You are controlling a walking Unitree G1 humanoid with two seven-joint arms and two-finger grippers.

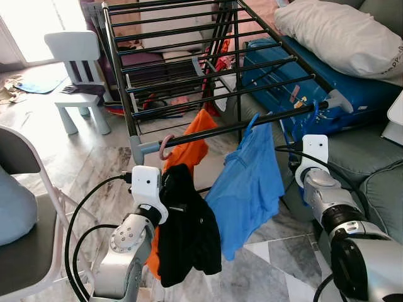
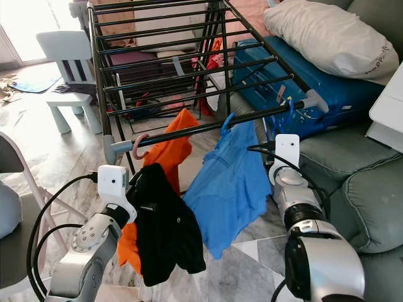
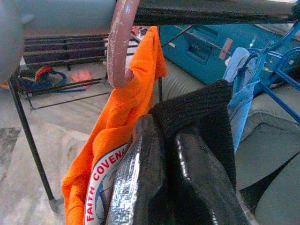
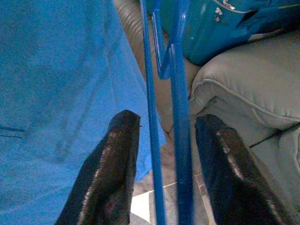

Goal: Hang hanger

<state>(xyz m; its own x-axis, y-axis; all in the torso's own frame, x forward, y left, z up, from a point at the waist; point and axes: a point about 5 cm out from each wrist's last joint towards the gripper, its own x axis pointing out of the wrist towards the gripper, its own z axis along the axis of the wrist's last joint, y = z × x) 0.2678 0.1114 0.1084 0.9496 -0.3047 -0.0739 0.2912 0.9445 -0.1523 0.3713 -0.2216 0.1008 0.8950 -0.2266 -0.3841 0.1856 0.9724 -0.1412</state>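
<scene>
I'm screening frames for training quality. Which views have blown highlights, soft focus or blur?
Left eye view: the window light top left is blown out white behind the white child's chair; the rest is sharp. Left wrist view: the left end effector holding the black garment is soft, with glare on its fingers. Right wrist view: the blue hanger looks slightly blurred.

Daylight blows out upper left above the white plastic child's chair (image 1: 77,60); head views sharp, wrist views close-range soft, blurred.
</scene>
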